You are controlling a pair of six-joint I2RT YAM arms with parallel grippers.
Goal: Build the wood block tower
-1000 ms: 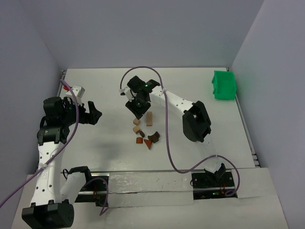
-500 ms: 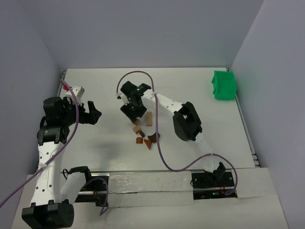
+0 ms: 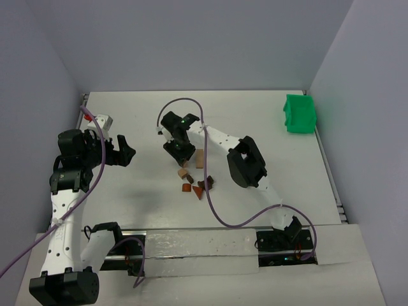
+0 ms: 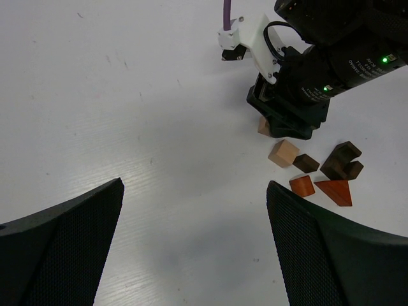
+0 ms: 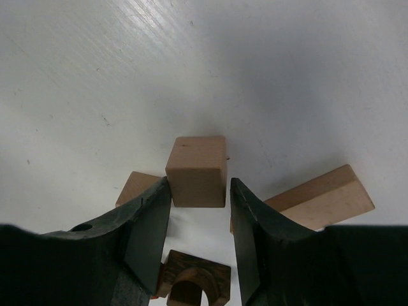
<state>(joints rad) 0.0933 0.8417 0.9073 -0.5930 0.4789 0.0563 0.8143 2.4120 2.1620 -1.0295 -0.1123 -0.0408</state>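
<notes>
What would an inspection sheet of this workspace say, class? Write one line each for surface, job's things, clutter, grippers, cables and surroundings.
Surface: white table, matte, faint scratches.
Job's things: wood blocks lie loose in a cluster mid-table; no stack seen; a tan cube sits between the right fingers.
Clutter: green bin at the far right corner; small grey-and-red item at the far left edge.
Grippers: left gripper open, empty; right gripper straddles the tan cube, grip unclear.
Cables: purple cables loop off both arms.
Surroundings: plain grey walls on three sides.
</notes>
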